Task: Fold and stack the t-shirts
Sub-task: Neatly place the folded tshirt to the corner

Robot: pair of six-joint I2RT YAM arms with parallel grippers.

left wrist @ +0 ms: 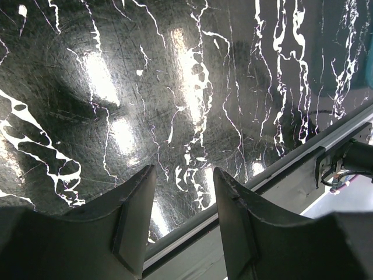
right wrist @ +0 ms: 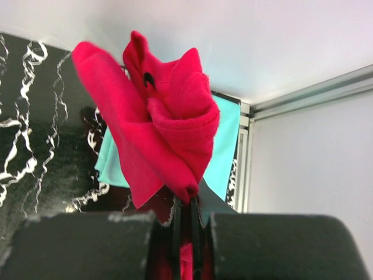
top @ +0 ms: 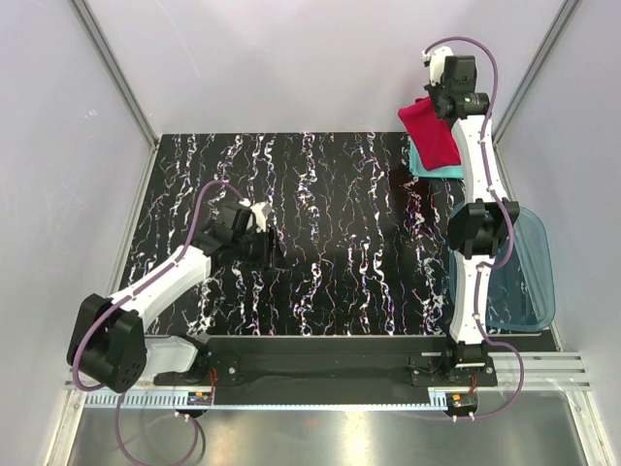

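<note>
One bunched red t-shirt [right wrist: 157,128] sits clamped in the right gripper [right wrist: 185,217]; released, it could crumple onto the turquoise t-shirt [right wrist: 226,146] beneath.

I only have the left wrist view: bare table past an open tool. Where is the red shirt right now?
Observer: The red shirt hangs bunched from the right tool, which is pinched shut on it at the far right corner.
Operator: And the turquoise one?
Observer: The turquoise shirt lies flat on the table, beneath the red one.
Operator: Anything else on that side?
Observer: A blue tub sits at the table's right edge.
</note>
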